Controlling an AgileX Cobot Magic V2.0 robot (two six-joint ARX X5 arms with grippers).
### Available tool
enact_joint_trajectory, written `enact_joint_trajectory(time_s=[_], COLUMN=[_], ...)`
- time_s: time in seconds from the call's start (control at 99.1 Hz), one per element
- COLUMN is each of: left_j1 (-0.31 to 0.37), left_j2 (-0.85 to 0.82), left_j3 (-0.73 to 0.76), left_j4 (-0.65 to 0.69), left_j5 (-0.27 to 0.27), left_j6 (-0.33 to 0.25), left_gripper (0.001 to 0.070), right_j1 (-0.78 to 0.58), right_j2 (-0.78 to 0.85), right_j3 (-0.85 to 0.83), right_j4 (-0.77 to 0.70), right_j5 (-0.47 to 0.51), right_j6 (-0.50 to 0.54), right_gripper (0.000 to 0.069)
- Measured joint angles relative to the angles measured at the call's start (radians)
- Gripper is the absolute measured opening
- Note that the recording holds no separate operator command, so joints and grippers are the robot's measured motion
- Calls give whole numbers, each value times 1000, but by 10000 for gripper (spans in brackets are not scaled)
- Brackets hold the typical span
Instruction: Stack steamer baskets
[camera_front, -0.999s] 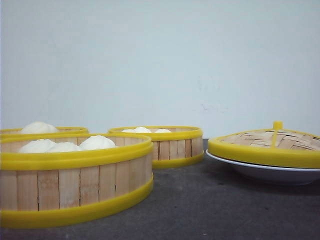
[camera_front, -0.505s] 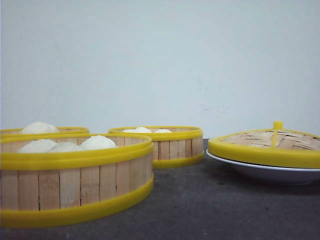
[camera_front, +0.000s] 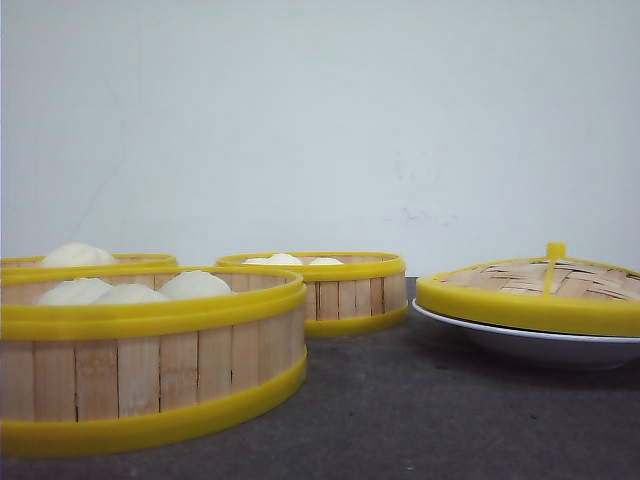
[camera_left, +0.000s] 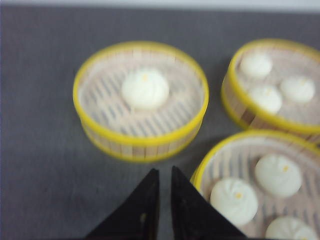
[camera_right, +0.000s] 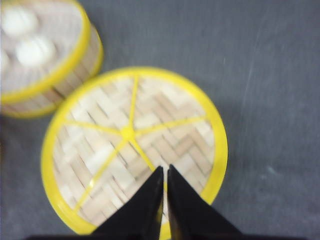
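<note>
Far-left basket (camera_front: 90, 262): stands on the dark grey surface (camera_front: 420, 420) at the back left, mostly hidden behind the near basket in the front view; it holds one white bun (camera_left: 145, 89).
Near basket (camera_front: 150, 355): closest to the front camera, at the left; three buns (camera_front: 195, 285) rise above its rim.
Middle basket (camera_front: 330, 290): further back, just right of the near basket and apart from it; bun tops show above its yellow band.
Stacking: all three baskets sit separately on the surface, none on another.
Lid (camera_front: 535, 290): domed woven bamboo, yellow rim and knob, resting on a white plate (camera_front: 530, 345) at the right.
Left tool (camera_left: 161, 172): hangs above the surface between the one-bun basket and the near basket, fingers nearly together, gripping nothing.
Right tool (camera_right: 162, 170): hangs over the lid, fingers almost closed, apparently clear of it, though the blurred view leaves contact uncertain.
</note>
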Motion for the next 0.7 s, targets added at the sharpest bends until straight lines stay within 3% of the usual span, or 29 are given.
enact_joint_trajectory(time_s=[0.232,0.283,0.343,0.444,0.505,0.585,0.696], left_j1=[0,0,0,0,0,0,0], left_j2=[47,47,47,47,47,47,47], left_j3=[0,0,0,0,0,0,0], left_j4=[-2,-3,-3,-3,-3,-3,-3], left_j5=[0,0,0,0,0,0,0], left_j6=[3,3,3,4,7,10,10], left_gripper=[15,43,136,361,441,479,491], right_j1=[1,1,1,1,1,1,8], right_j2=[78,79,79,79,79,79,79], right_j3=[0,0,0,0,0,0,0], right_j4=[4,7,11,19,21,23,39], right_j5=[-1,-1,-1,-1,-1,-1,-1], right_j6=[-28,-32,-37,-39,-39,-39,-39], right_gripper=[9,27,122,396,517,580,600])
